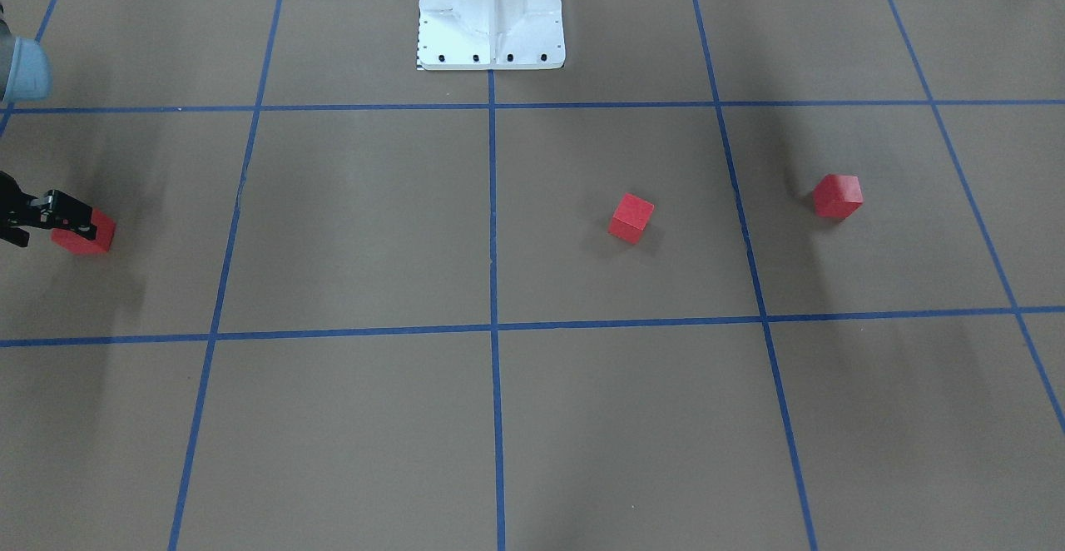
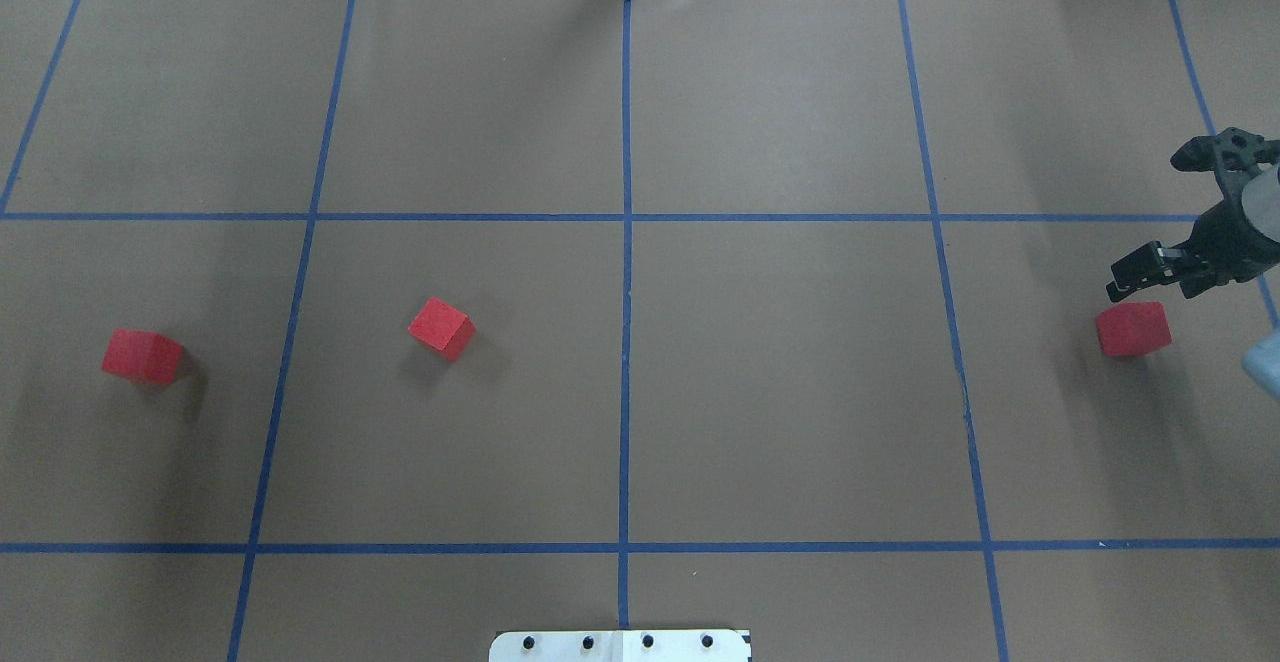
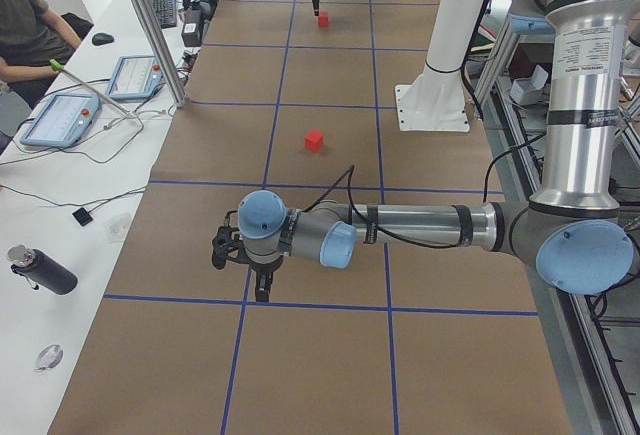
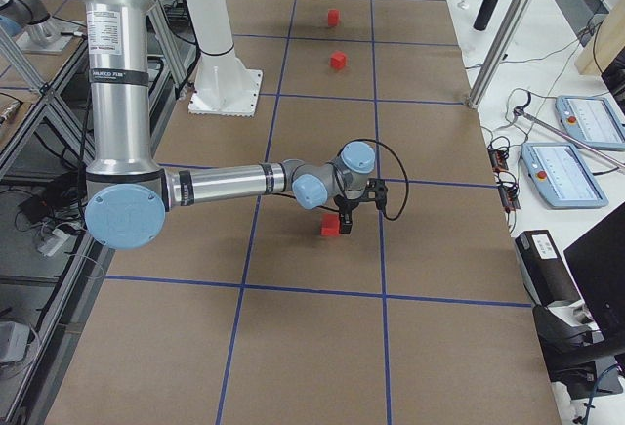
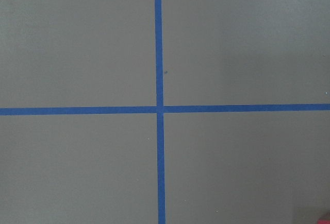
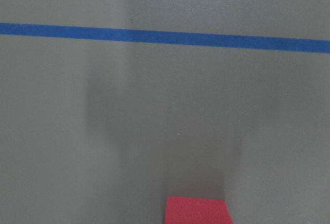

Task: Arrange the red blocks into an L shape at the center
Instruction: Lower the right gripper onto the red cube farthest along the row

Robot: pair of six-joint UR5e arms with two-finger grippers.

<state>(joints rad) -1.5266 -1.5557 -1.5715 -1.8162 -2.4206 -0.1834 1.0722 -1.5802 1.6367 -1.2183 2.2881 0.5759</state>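
The right tool (image 2: 1150,222), cut off at the view's edge, is held spread open just beside 1 small matte red cube (image 2: 1133,330) on the brown surface (image 2: 780,392); the left tool's (image 3: 262,290) state cannot be told.

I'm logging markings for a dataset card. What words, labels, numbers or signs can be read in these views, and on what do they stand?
No text can be read in any view.
Label on the left arm: has print, too small to read.
Label on the right arm: the same, too small.
Tablet screens: blurred, unreadable.
Red blocks: plain faces, no marks.
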